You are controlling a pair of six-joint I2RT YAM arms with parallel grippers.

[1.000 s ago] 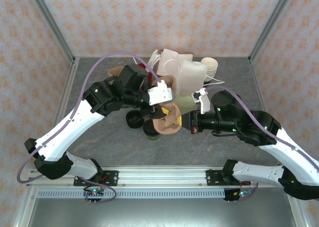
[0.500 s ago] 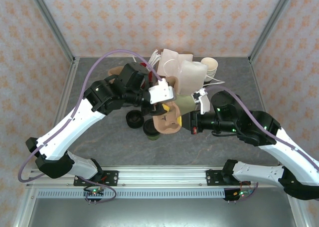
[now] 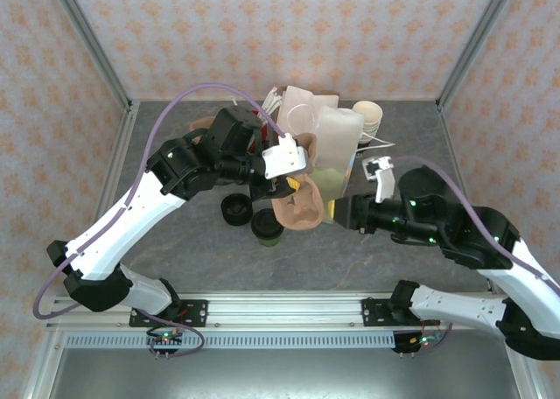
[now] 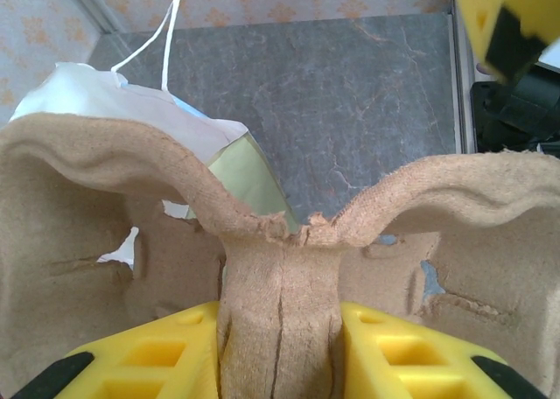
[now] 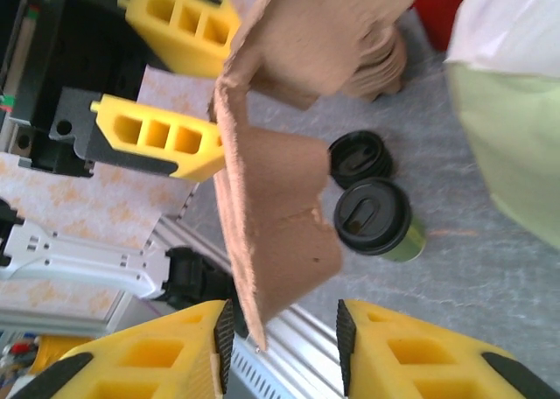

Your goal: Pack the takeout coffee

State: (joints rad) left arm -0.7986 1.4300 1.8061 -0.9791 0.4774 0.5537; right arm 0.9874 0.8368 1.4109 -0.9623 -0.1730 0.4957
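The left gripper (image 4: 278, 351) pinches the centre ridge of the pulp carrier (image 4: 96, 215). The lidded green cup (image 3: 268, 227) stands on the table (image 3: 175, 241) just beside it, not yet loaded. The right gripper (image 5: 282, 342) has just let go, fingers spread, so 1 grip now carries the carrier. No writing is legible.

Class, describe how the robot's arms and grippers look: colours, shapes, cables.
The left arm and right arm have white shells, black joints and looping mauve cables. The left gripper and right gripper have blocky yellow fingers with hollow cells.
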